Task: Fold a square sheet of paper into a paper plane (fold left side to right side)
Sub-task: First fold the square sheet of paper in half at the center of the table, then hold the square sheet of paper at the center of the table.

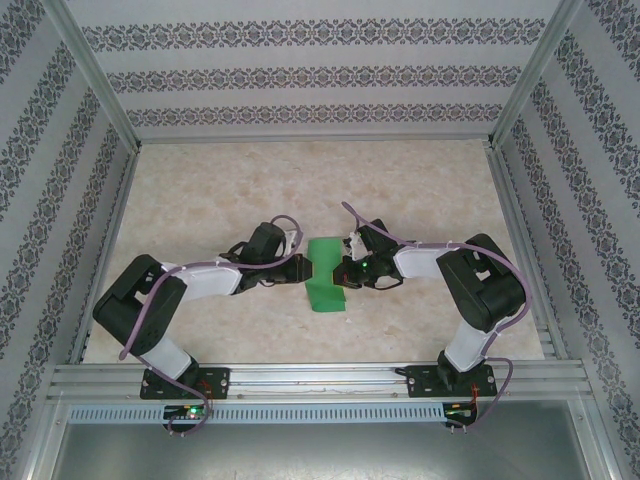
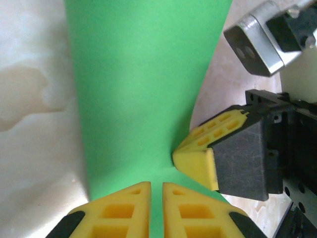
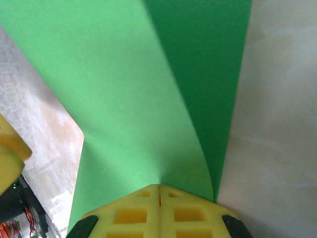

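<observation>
The square sheet of paper (image 1: 325, 285) is bright green and lies between both arms as a narrow strip, one half curled over the other. In the right wrist view the upper layer (image 3: 124, 99) curves up into my right gripper (image 3: 159, 187), which is shut on its edge. My left gripper (image 2: 156, 191) hovers over the sheet (image 2: 143, 84), its jaws parted by only a narrow slit with nothing between them. The right gripper's yellow finger (image 2: 198, 161) touches the sheet's edge just ahead of it. From above, the left gripper (image 1: 302, 262) and right gripper (image 1: 347, 268) flank the strip. No paper plane is in view.
The beige marbled table (image 1: 200, 200) is boxed in by patterned walls on three sides. An aluminium rail (image 1: 320, 378) runs along the near edge, carrying both arm bases.
</observation>
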Available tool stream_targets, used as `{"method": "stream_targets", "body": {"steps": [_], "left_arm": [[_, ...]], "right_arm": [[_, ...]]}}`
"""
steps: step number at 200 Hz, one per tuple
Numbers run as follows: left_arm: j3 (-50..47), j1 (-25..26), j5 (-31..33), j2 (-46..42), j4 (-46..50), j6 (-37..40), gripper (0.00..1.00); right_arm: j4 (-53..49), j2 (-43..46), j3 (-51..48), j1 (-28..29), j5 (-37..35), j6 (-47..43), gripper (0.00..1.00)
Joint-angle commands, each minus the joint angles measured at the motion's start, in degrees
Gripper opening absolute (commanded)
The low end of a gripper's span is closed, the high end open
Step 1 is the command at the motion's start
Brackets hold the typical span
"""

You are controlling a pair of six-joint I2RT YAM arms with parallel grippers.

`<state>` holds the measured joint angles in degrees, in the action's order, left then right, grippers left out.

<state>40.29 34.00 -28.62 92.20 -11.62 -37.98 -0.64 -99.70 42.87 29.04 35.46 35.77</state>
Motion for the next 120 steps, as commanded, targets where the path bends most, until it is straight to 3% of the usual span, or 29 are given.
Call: {"method": "stream_targets", "body": {"steps": [1,120], "left_arm": [[2.83,1.79,-1.55,2.77,-1.83,-0.56,0.13],[3.59,3.09,1.12,9.73,1.32,0.66,0.11]], "right_arm": [[-7.3,-3.43,-2.12,-0.47,-9.27,-1.31,0.0],[-7.24,-2.78,-1.7,-0.03,-8.49,-1.49,0.0]]}}
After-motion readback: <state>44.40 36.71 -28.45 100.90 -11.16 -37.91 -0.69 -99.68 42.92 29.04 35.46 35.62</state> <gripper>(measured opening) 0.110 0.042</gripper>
